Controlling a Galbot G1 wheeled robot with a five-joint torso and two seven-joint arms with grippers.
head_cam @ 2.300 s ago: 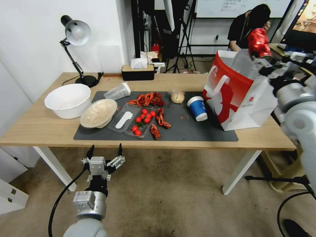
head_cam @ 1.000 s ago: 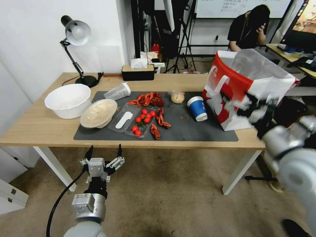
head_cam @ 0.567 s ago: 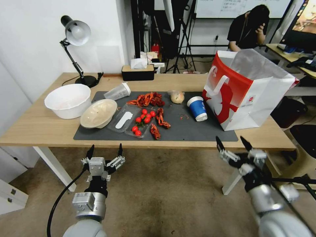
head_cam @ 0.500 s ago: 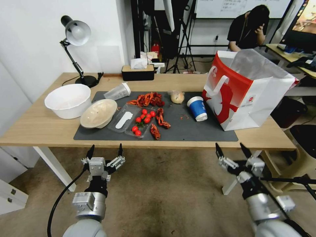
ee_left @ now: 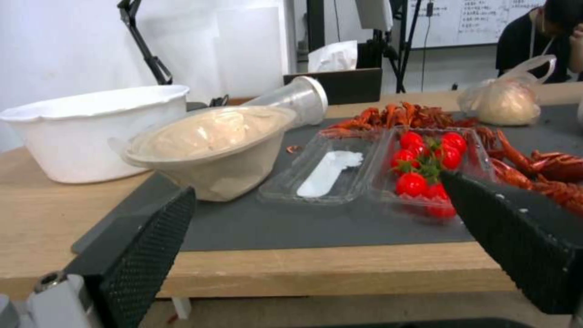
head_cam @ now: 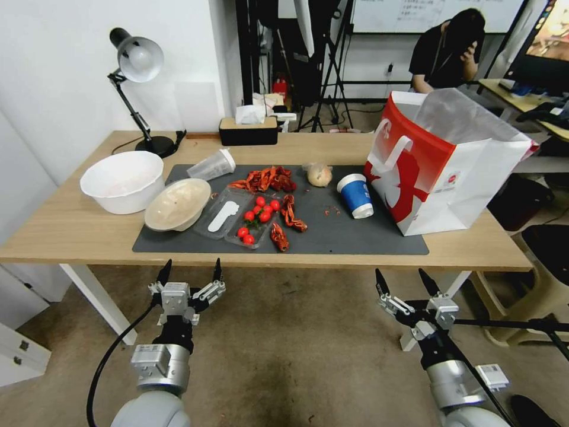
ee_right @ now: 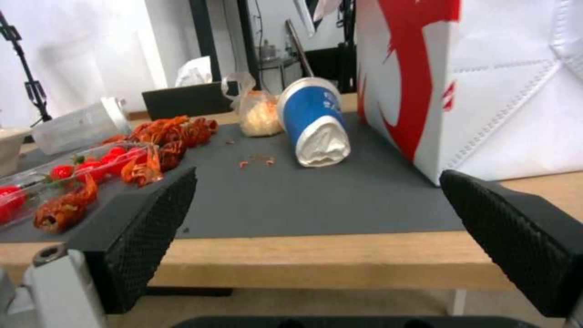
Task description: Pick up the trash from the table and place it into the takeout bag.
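The right gripper [head_cam: 405, 281] — jaws spread, empty — hangs in front of the desk's [head_cam: 71, 231] front edge, nearer than the equally spread left gripper [head_cam: 189, 271] to the blue paper cup [head_cam: 355, 194], tilted beside the takeout bag [head_cam: 438, 172].

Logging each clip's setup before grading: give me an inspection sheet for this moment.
Surface: light-wood table with dark grey mat.
Job's things: blue paper cup beside red-and-white takeout bag; clear lidded cup lying down; beige bowl tilted; plastic-wrapped lump.
Clutter: big white bowl, clear tray of cherry tomatoes, red crayfish shells.
Grippers: left gripper and right gripper open, empty, in front of the table's near edge.
Cables: black cable along left arm.
Surroundings: desk lamp, tissue box.
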